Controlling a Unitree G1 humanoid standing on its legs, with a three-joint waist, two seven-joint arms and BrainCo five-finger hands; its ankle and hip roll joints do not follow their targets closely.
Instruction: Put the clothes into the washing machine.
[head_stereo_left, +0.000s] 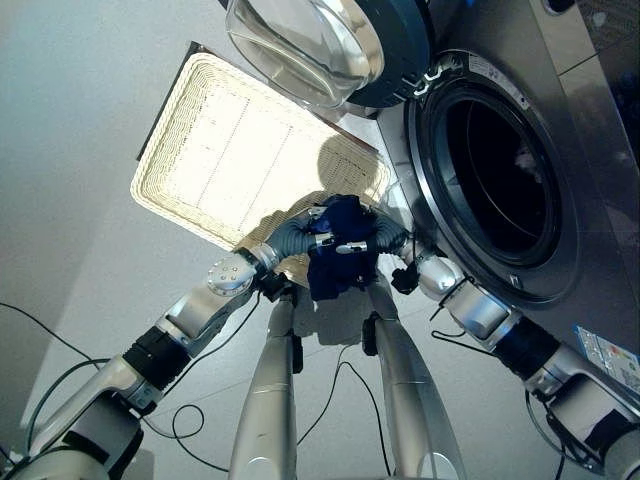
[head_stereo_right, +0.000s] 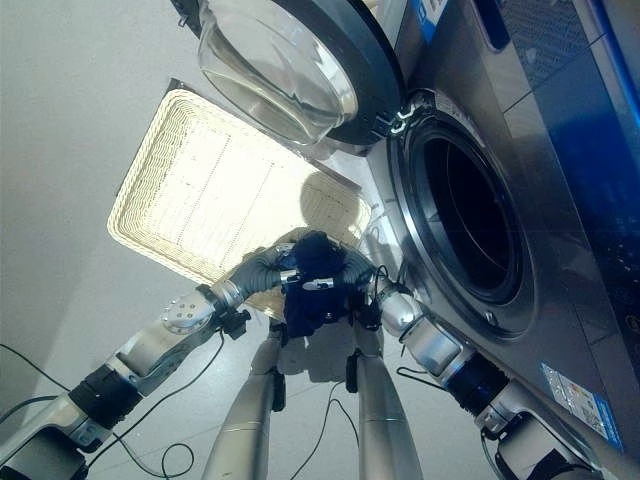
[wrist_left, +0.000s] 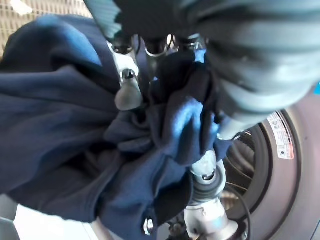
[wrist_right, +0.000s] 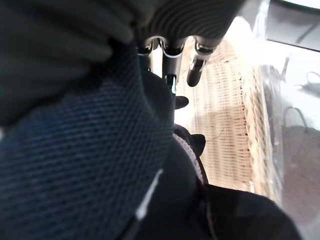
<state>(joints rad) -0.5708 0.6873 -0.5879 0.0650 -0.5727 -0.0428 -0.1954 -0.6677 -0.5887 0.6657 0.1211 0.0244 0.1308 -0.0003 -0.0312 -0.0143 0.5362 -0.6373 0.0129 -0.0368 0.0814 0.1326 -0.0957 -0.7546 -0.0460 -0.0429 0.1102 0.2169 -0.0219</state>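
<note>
A bundle of dark navy clothes (head_stereo_left: 340, 255) hangs between my two hands, over the near edge of the wicker basket (head_stereo_left: 240, 150). My left hand (head_stereo_left: 295, 236) grips it from the left and my right hand (head_stereo_left: 386, 238) is at its right, fingers spread. In the left wrist view the navy fabric (wrist_left: 75, 125) is bunched around the thumb (wrist_left: 127, 95). In the right wrist view the navy mesh cloth (wrist_right: 85, 165) lies against the palm below the spread fingers (wrist_right: 195, 70). The washing machine's drum opening (head_stereo_left: 500, 180) gapes dark just right of the bundle.
The round glass door (head_stereo_left: 310, 45) is swung open over the basket's far corner. The machine's grey front (head_stereo_left: 590, 120) fills the right side. The pale basket lies flat on the grey floor (head_stereo_left: 70, 150), left of the machine.
</note>
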